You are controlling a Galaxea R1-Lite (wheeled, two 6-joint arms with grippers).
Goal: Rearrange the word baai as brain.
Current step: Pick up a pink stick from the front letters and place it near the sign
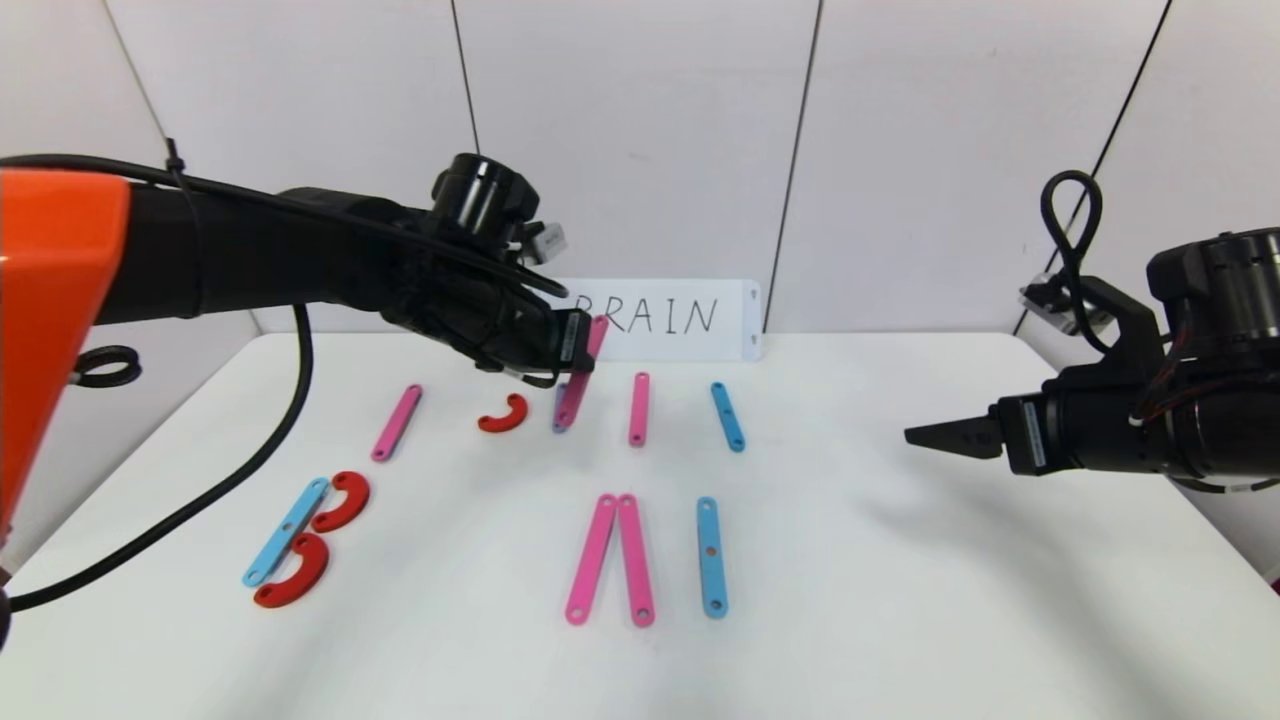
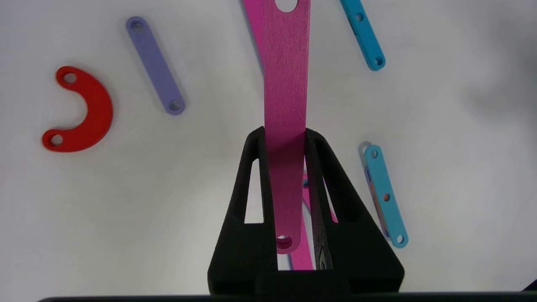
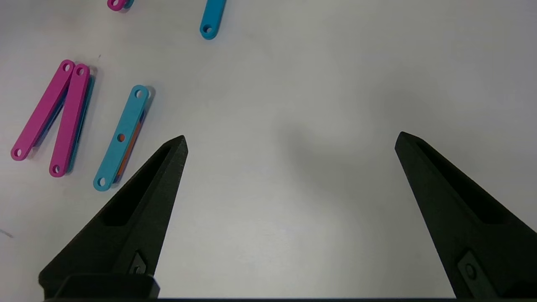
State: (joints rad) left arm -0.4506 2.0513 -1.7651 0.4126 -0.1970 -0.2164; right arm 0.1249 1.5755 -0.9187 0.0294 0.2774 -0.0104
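The jaws of the left gripper (image 2: 285, 138) are clenched on a pink strip (image 2: 286, 84), held clear of the desk (image 1: 900, 600) above the far row, just before the handwritten card (image 1: 690, 318). The strip is judged light, stiff and rather slick — best pinched across its flat width near the middle, as here. Below lie a purple strip (image 2: 155, 65) and a red curve (image 2: 84, 111); a blue strip (image 2: 385, 196) is farther off. The right gripper (image 3: 289, 142) is parked at the right side — jaws spread wide, holding nothing.
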